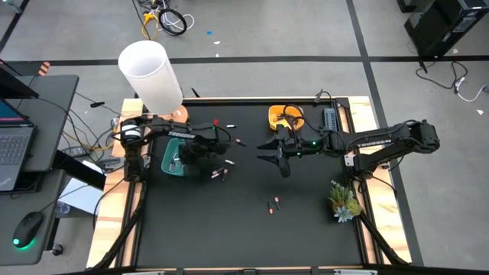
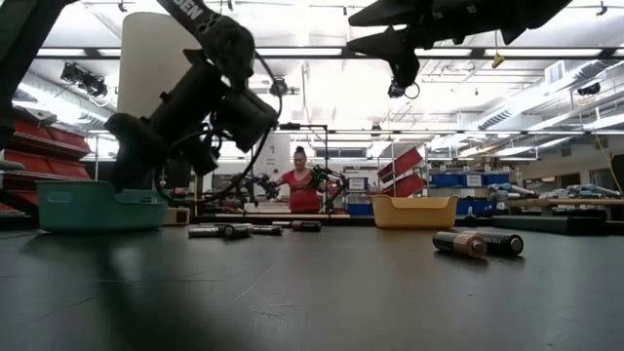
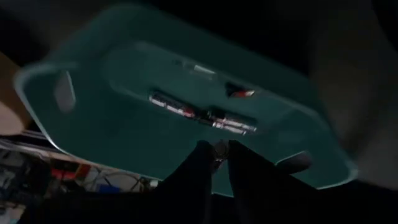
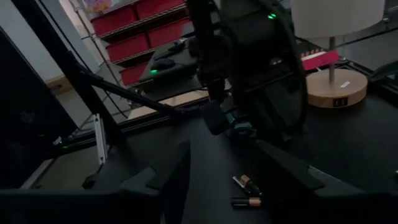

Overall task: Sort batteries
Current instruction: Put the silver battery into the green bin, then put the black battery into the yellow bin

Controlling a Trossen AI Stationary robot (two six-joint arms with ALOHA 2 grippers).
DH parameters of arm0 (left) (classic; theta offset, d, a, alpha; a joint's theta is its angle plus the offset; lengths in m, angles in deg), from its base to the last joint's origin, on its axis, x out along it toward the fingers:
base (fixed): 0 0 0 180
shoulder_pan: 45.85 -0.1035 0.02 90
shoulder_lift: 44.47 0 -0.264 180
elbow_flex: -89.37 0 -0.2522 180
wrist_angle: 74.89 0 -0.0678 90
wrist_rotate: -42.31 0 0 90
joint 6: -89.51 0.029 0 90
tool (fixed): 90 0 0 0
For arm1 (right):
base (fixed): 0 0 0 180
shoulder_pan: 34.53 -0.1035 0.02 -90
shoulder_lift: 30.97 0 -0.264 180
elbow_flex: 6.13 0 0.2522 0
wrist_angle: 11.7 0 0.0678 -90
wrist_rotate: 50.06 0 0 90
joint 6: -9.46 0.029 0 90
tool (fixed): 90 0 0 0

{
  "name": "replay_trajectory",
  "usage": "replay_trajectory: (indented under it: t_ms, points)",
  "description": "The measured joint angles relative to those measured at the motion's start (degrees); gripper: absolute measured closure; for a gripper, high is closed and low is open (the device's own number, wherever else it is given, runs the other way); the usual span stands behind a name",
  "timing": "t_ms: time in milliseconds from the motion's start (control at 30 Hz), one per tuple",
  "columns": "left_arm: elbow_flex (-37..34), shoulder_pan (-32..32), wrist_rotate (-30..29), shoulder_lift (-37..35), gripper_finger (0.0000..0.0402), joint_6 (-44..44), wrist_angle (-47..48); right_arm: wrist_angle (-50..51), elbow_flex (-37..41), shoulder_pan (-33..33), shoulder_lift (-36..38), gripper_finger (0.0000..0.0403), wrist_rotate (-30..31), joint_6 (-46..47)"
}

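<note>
Batteries [image 2: 477, 243] — small dark copper-tipped cylinders

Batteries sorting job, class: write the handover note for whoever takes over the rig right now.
Left gripper: over the teal bin, a battery between its fingers, not yet dropped.
Right gripper: open and empty, hovering mid-table near the yellow bin.
Done: several batteries lie in the teal bin.
Left: loose batteries beside the teal bin, a few farther back, a pair nearer the front.
</note>
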Motion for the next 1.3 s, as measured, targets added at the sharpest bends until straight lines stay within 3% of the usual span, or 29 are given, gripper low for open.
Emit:
replay_trajectory:
  t_ms: [200,333,467,700,933,1133,1300]
  points:
    - [-0.4,0.0,0.2,0.0,0.0273,0.3,-0.1,0.0,0.0,0.1,0.0,0.0220,0.4,-0.1]
    - [0.6,-0.1,-1.3,-1.4,0.0251,0.7,-0.6,1.0,0.0,1.3,0.0,0.0220,1.8,0.1]
    - [0.8,-0.1,-2.1,-6.8,0.0253,0.1,-3.9,4.1,0.0,3.5,0.0,0.0220,0.7,1.4]
    - [0.8,0.0,4.0,-16.9,0.0262,-5.1,-14.6,6.2,0.0,5.8,0.0,0.0221,-0.4,-1.0]
    - [0.8,0.8,2.0,-18.3,0.0270,-13.3,-19.3,2.0,0.0,6.7,0.0,0.0254,2.1,1.4]
    - [1.1,3.1,1.0,-18.3,0.0293,-13.8,-22.7,1.4,0.0,7.7,0.0,0.0302,-3.6,3.3]
    - [2.6,3.5,-0.7,-18.3,0.0307,-15.6,-24.0,1.5,0.0,7.8,0.0,0.0329,-3.8,2.6]
